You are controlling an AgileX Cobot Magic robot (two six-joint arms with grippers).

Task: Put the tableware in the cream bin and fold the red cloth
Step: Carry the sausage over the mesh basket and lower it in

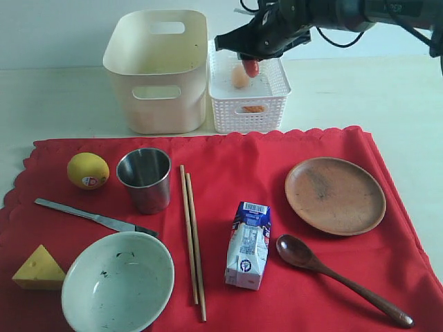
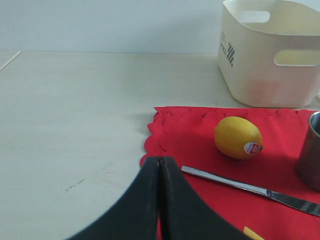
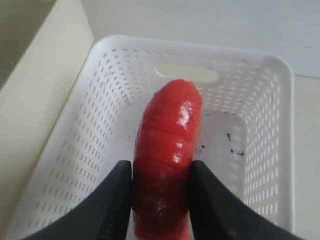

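The right claw [image 3: 161, 175] gripped a sausage [image 3: 167, 145] above the white basket [image 3: 260, 125]. Only the exterior view showed an egg [image 1: 240, 77] in that basket, under the claw. Just beside the basket stood the cream bin [image 1: 159, 104]. The cup [image 1: 144, 178] and plate [image 1: 335, 195] lay well away on the red cloth [image 1: 228, 159]. The left claw [image 2: 160, 167] was clenched on nothing, well above the table.

Robotics lab test bench
Plain wall [image 1: 55, 31], pale table [image 1: 401, 97], cabled robot arm [image 1: 332, 14], neatly set red cloth [image 1: 228, 173]
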